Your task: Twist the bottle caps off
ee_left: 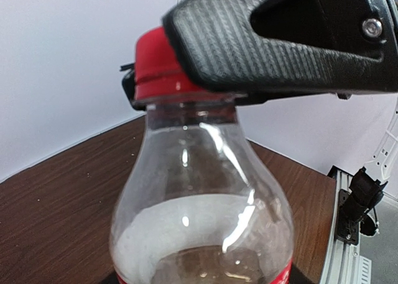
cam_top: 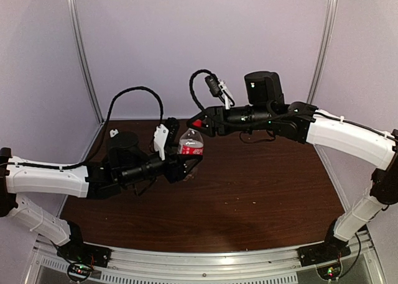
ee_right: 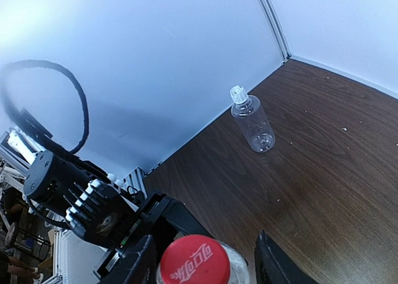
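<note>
Clear, glossy and round-shouldered, the red-label bottle (ee_left: 199, 191) fills the left wrist view, a strip of red band showing at its lower edge. Its ridged red cap (ee_left: 155, 63) sits at the top, half covered by a black, weave-textured finger (ee_left: 280, 41) of the right gripper (cam_top: 200, 125), with a second dark part behind the cap's far side. From the right wrist view the cap lies between that gripper's two fingers, which are still open around it. In the top view, the left gripper (cam_top: 188, 164) clamps the bottle's lower body, holding it upright above the dark wood-grain table (cam_top: 261, 184). Well apart, near the back wall, the plain bottle (ee_right: 254, 123) stands on the table with its small white cap (ee_right: 238, 94) on.
</note>
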Available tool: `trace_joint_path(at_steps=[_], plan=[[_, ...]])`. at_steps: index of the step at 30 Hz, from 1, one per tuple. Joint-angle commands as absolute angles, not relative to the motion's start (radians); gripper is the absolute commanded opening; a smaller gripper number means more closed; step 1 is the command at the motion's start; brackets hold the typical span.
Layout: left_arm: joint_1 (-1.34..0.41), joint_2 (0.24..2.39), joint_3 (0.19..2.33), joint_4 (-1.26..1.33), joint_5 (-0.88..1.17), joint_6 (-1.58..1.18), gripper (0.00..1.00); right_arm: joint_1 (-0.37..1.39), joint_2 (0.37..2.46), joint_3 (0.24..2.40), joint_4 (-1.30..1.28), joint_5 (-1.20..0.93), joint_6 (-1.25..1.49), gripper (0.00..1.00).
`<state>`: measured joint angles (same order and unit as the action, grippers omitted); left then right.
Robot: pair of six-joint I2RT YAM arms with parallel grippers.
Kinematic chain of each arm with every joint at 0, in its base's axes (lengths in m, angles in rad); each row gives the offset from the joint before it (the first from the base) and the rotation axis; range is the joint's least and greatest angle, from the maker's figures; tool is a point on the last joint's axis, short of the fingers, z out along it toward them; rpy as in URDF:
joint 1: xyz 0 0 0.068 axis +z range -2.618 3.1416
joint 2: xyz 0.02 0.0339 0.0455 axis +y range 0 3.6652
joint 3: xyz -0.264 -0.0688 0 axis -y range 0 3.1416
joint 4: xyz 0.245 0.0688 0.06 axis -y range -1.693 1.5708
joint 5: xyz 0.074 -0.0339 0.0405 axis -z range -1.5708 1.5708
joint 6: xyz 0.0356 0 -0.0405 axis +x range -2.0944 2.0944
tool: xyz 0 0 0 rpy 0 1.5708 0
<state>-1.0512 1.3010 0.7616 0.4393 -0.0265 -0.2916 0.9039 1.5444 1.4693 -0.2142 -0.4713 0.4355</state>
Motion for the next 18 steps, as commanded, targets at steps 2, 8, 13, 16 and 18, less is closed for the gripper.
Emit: trace_joint_path(at_steps=[2,8,13,16,18], plan=[[-1.057,1.284,0.765,0.462,-0.036,-0.276,0.27,0.909,1.538,1.512,-0.194,-0.480,0.418,0.51],[-1.056,1.282,0.763,0.459,-0.039,-0.272,0.27,0.910,1.542,1.511,-0.193,-0.493,0.415,0.38],[-1.057,1.278,0.765,0.459,-0.035,-0.267,0.27,0.908,1.542,1.506,-0.187,-0.517,0.406,0.23],[-1.056,1.268,0.771,0.462,-0.016,-0.257,0.27,0.903,1.538,1.490,-0.176,-0.542,0.402,0.15],[-1.057,1.262,0.773,0.464,0.029,-0.250,0.28,0.892,1.526,1.468,-0.148,-0.585,0.396,0.10]])
